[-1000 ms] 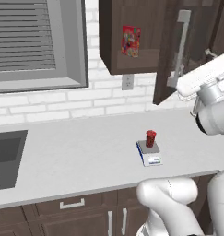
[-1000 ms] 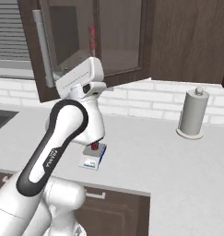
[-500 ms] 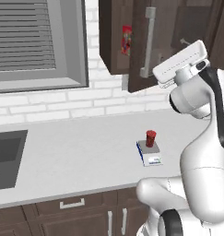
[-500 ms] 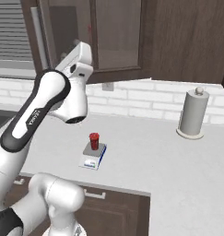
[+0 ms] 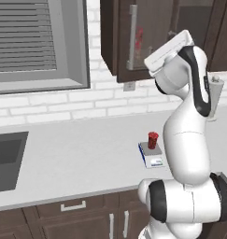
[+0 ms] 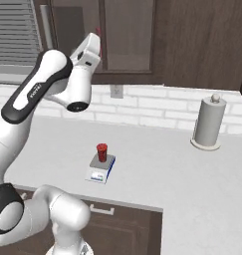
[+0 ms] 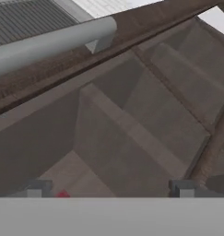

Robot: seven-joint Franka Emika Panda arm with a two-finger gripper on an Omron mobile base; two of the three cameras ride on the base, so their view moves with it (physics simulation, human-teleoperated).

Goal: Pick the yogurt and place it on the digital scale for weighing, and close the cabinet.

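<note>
The yogurt [image 5: 153, 139] [image 6: 101, 151], a small red cup, stands upright on the digital scale [image 5: 152, 160] [image 6: 99, 174] on the white counter. High above it, my white hand [image 5: 168, 53] [image 6: 88, 52] is up against the cabinet door [image 5: 122, 51] [image 6: 72, 35], just right of the long silver handle [image 5: 132, 37] [image 6: 44, 35]. In the hand view the door's dark panel [image 7: 132, 120] is very close, with the handle [image 7: 53, 41] running across the top. My gripper [image 7: 109, 189] is open, its tips wide apart with nothing between them. The door is almost shut; a red sliver shows through its glass.
A paper towel roll [image 6: 209, 122] [image 5: 216, 93] stands at the back right of the counter. A sink [image 5: 5, 158] lies at the far left under the window blinds [image 5: 26, 42]. Base cabinets with short handles [image 5: 72, 205] run below the counter edge.
The cabinet door has swung from wide open to nearly shut, with my hand moving left against it. The yogurt has stayed on the scale.
</note>
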